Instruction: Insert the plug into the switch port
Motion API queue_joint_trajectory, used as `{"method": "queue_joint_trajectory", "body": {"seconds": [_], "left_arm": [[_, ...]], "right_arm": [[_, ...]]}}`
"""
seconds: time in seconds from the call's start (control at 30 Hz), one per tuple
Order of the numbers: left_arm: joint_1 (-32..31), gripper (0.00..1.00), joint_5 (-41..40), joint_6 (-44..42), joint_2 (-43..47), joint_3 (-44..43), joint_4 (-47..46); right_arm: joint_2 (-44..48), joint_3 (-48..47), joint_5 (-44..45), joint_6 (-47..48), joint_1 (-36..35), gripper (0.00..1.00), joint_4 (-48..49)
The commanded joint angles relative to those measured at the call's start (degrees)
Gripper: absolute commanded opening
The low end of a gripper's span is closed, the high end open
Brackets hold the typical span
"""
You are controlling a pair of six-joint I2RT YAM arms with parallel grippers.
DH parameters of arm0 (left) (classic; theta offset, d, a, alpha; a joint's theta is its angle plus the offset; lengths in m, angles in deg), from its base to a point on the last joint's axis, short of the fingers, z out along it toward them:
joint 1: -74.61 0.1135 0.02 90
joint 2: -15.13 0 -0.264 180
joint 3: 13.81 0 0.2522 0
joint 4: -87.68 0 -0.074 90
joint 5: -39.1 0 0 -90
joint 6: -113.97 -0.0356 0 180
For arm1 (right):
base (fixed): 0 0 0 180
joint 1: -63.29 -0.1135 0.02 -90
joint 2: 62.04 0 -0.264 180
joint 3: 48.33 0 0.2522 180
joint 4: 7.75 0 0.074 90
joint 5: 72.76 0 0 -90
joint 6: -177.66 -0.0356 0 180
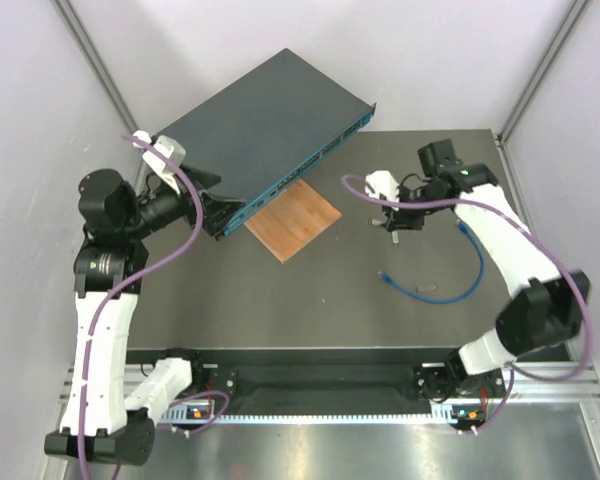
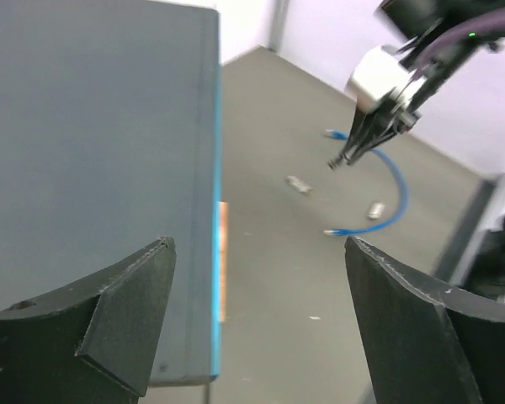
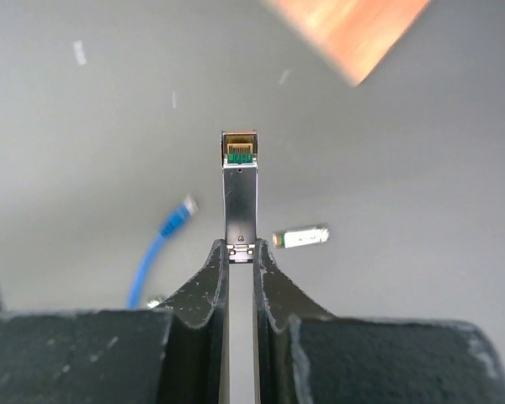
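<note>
The switch [image 1: 260, 120] is a large dark teal box at the back left, its blue front face [image 1: 315, 160] turned right. In the left wrist view the switch [image 2: 93, 151] fills the left half. My left gripper [image 2: 259, 244] is open at the switch's near corner [image 1: 220, 215], one finger over the box. The blue cable [image 1: 465, 280] lies on the table at the right, a plug [image 1: 385, 275] at its near end, held by nothing. My right gripper [image 3: 240, 248] is shut on a small grey metal module [image 3: 239, 189], above the table [image 1: 392, 232].
An orange-brown wooden square [image 1: 292, 220] lies on the table beside the switch's front. A loose grey metal piece [image 3: 300, 238] lies right of the held module, another [image 1: 427, 291] by the cable. White walls and frame posts enclose the table.
</note>
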State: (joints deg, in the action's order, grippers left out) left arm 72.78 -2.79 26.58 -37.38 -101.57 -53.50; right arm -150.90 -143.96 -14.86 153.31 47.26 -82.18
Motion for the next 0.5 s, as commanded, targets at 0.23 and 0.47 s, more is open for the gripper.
{"method": "queue_joint_trajectory", "body": {"seconds": [0.23,0.47], "left_arm": [[-13.08,0.81,0.05,20.94,-7.16,1.49,-12.31],[-24.45,0.79,-5.92,17.69,-11.47,2.45,-12.49]], "right_arm": [[17.75,2.06,6.07,-31.80,-12.96,0.00,19.26],[17.40,0.39,10.82,-36.03,-21.32,0.00,22.52]]}}
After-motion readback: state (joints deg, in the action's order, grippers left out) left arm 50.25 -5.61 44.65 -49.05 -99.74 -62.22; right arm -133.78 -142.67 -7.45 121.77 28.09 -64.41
